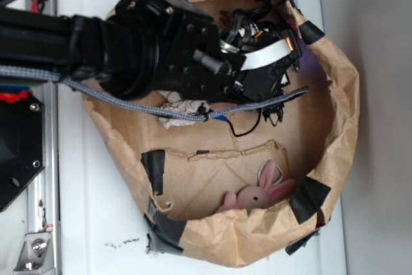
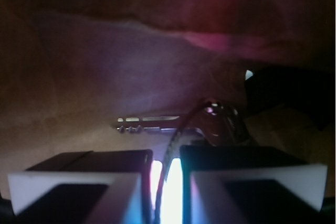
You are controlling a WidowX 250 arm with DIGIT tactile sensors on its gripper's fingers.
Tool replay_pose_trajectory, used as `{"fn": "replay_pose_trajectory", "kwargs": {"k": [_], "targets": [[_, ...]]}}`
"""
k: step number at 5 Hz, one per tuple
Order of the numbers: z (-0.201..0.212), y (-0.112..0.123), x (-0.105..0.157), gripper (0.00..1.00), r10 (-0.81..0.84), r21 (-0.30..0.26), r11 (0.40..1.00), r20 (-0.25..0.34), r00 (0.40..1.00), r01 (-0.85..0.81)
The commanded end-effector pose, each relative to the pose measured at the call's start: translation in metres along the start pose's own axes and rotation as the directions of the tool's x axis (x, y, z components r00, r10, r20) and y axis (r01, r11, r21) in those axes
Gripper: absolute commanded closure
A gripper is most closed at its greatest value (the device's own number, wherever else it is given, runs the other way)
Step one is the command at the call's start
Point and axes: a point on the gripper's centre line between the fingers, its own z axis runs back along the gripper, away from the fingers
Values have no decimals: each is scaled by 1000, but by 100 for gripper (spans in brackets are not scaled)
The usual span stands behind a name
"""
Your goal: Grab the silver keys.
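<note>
The silver keys (image 2: 220, 121) lie against the brown paper just ahead of my fingers, one toothed blade (image 2: 149, 121) pointing left and a shiny rounded head to the right. A thin ring or wire from the bunch runs down into the narrow gap between my jaws. My gripper (image 2: 166, 153) is almost closed on that wire. In the exterior view my gripper (image 1: 278, 98) is deep inside the paper bag (image 1: 335, 94) at its upper right, and the keys are mostly hidden under it.
A crumpled white paper wad (image 1: 183, 109) lies in the bag under my arm. A pink plush bunny (image 1: 257, 192) sits at the bag's lower wall. Black tape patches (image 1: 153, 169) mark the bag. A dark tape patch (image 2: 289, 93) is right of the keys.
</note>
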Motion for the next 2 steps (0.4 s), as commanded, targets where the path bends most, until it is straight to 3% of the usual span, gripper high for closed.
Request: {"fn": "replay_pose_trajectory", "kwargs": {"k": [1, 2], "targets": [[23, 18, 27, 100, 33, -10, 999, 75, 997, -33], [35, 19, 26, 100, 29, 8, 1000, 28, 999, -29]]}}
